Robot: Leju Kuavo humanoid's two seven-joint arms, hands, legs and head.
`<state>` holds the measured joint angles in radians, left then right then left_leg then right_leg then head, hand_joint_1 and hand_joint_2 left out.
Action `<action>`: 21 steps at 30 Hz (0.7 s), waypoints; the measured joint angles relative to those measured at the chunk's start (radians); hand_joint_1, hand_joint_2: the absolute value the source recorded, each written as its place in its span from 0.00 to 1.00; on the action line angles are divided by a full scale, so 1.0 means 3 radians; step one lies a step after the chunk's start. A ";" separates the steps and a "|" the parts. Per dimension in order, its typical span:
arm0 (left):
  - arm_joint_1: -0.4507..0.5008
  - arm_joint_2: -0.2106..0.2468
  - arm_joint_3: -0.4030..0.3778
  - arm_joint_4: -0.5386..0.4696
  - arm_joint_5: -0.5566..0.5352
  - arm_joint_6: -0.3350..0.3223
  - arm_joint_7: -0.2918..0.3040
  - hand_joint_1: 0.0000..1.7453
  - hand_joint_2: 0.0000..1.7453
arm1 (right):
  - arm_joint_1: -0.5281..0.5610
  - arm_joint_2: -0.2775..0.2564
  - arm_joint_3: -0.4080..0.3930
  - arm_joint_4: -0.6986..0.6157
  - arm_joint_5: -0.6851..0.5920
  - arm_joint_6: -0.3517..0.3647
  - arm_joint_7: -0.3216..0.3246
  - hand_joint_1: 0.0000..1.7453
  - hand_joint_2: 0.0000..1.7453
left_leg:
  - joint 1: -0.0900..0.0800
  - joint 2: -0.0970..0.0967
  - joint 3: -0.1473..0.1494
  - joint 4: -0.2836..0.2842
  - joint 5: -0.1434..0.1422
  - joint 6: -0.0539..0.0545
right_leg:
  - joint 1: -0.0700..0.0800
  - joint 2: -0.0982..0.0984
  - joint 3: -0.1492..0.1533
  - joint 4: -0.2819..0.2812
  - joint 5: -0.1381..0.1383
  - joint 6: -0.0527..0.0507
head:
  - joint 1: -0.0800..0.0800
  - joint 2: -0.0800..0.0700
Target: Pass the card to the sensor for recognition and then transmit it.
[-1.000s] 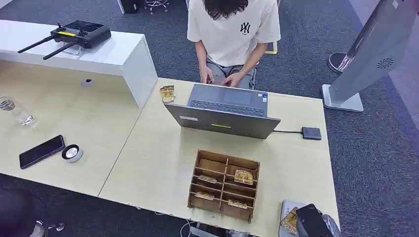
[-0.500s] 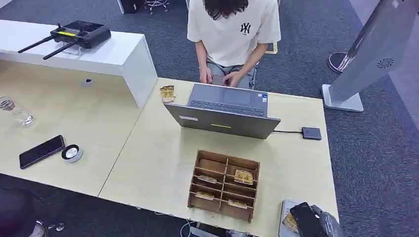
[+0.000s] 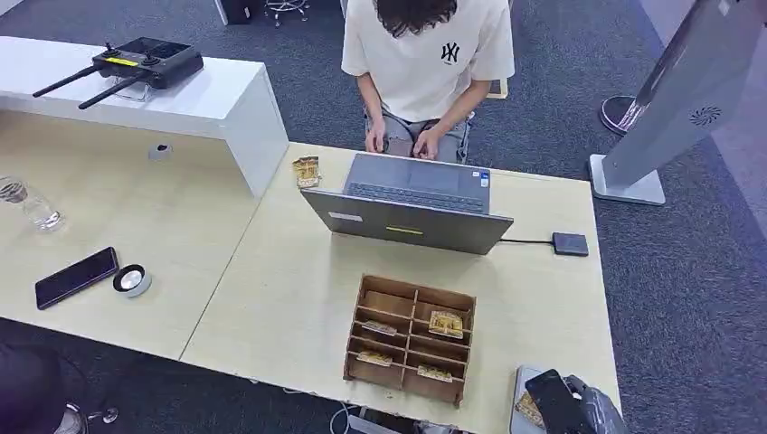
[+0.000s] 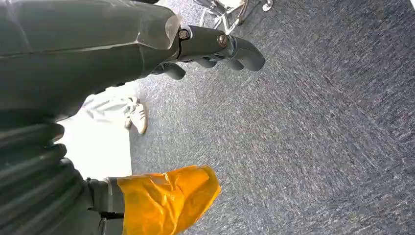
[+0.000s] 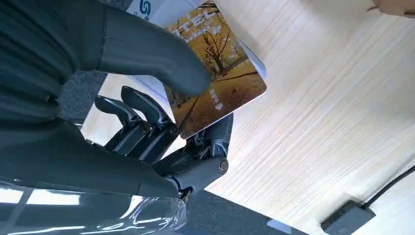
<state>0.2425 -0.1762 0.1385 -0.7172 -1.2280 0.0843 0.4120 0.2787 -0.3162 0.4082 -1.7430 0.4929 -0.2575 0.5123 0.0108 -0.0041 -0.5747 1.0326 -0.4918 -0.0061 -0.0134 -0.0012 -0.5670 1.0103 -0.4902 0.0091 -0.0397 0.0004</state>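
At the table's front right corner my right hand (image 3: 572,409) holds a card (image 3: 528,410) with an autumn-tree picture over a white holder (image 3: 522,375). In the right wrist view the thick thumb (image 5: 161,63) presses on the card (image 5: 220,83) and the dark fingers (image 5: 147,122) lie under it, so the card is pinched. The sensor (image 3: 570,243), a small dark box on a cable, lies right of the laptop on the table; the right wrist view shows the sensor (image 5: 347,219) too. My left hand (image 4: 215,46) hangs over the carpet, fingers loosely bent, holding nothing.
A wooden compartment box (image 3: 411,336) with several cards stands left of my right hand. Behind it is an open laptop (image 3: 407,221), and a person (image 3: 425,54) sits at it. Another card (image 3: 306,170) lies left of the laptop. A phone (image 3: 76,277) and a glass (image 3: 27,203) are far left.
My right hand with the card has shifted a little left at the table's front right corner. The person's hands have drawn slightly back from the laptop.
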 joint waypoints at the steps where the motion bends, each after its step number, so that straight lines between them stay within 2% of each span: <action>1: 0.0000 -0.0001 0.0001 0.0000 0.0000 0.0000 0.0000 0.00 1.00 | -0.0001 0.0001 0.0000 0.0005 0.0000 0.0000 0.0000 1.00 1.00 | 0.0000 0.0000 0.0000 0.0000 0.0000 0.0000 | 0.0000 0.0000 0.0000 0.0000 0.0000 0.0000 | 0.0000 0.0000; 21: -0.0001 -0.0001 0.0019 0.0000 -0.0003 0.0000 0.0000 0.00 1.00 | -0.0002 0.0004 0.0000 0.0011 0.0000 0.0000 0.0000 1.00 1.00 | 0.0000 0.0000 0.0000 0.0000 0.0000 0.0000 | 0.0000 0.0000 0.0000 0.0000 0.0000 0.0000 | 0.0000 0.0000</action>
<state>0.2423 -0.1766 0.1442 -0.7172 -1.2287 0.0843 0.4120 0.2780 -0.3151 0.4082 -1.7395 0.4929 -0.2575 0.5123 0.0108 -0.0041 -0.5746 1.0326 -0.4919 -0.0061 -0.0134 -0.0012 -0.5670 1.0103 -0.4902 0.0091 -0.0397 0.0004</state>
